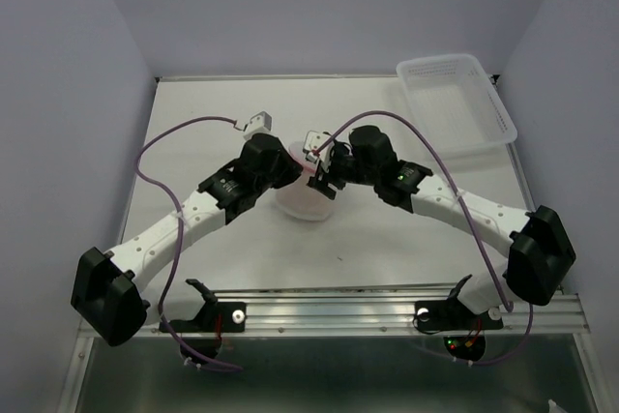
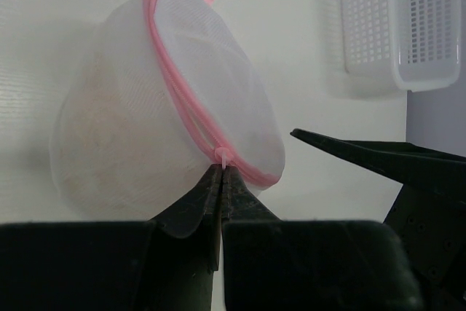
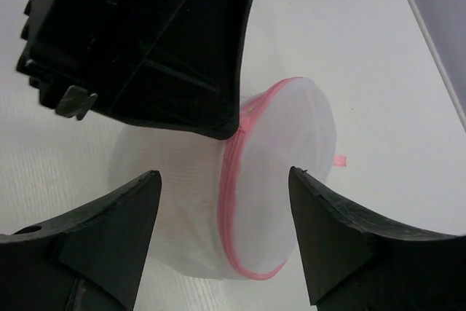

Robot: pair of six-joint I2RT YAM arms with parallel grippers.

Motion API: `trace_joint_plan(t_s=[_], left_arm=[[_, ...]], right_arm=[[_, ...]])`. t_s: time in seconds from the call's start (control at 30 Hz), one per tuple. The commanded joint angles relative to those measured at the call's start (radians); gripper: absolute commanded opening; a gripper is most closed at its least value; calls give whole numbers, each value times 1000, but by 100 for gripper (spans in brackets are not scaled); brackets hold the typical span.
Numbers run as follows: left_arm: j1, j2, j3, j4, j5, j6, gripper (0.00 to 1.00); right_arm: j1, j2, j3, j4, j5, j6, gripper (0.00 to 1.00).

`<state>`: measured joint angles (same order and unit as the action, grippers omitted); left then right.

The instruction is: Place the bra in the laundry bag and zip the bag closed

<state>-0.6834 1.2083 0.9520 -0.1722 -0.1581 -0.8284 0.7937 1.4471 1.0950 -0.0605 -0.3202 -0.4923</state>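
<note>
In the left wrist view, the left gripper [image 2: 220, 171] was pinched together on the small white zipper pull [image 2: 224, 156] of the rounded white mesh laundry bag [image 2: 218, 71], which hung above the white table [image 2: 306, 49] from its tips. The pink zipper rim [image 2: 175, 85] slanted from the frame's upper left down through the pull, so any pull would likely follow that line. The tan-beige fabric bra [image 2: 95, 143] showed faintly inside the mesh. Further right, the right gripper [image 3: 223, 174] stood apart, straddling the bag's body and seemingly placed to brace it.
</note>
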Motion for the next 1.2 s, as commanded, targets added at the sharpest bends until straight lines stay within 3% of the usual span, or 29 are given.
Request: trace_joint_plan(t_s=[0.0, 0.23, 0.27, 0.3, 0.5, 0.7, 0.8, 1.17], left_arm=[[-10, -41, -4, 34, -1, 14, 0], [-10, -72, -22, 30, -9, 17, 0], [-10, -75, -25, 33, -8, 15, 0], [-10, -75, -27, 34, -9, 15, 0], [-8, -55, -32, 14, -34, 5, 0], [22, -49, -44, -24, -78, -34, 0], [106, -62, -110, 13, -2, -31, 0], [289, -29, -191, 94, 46, 20, 0]], right_arm=[[9, 38, 9, 93, 35, -8, 75], [9, 107, 45, 88, 56, -14, 63], [9, 110, 46, 88, 56, -11, 57], [9, 110, 46, 88, 55, -5, 39], [9, 67, 25, 90, 27, -28, 1], [9, 13, -20, 90, 67, -77, 1], [9, -19, -40, 90, 61, -88, 1], [9, -145, -164, 93, -5, -190, 1]])
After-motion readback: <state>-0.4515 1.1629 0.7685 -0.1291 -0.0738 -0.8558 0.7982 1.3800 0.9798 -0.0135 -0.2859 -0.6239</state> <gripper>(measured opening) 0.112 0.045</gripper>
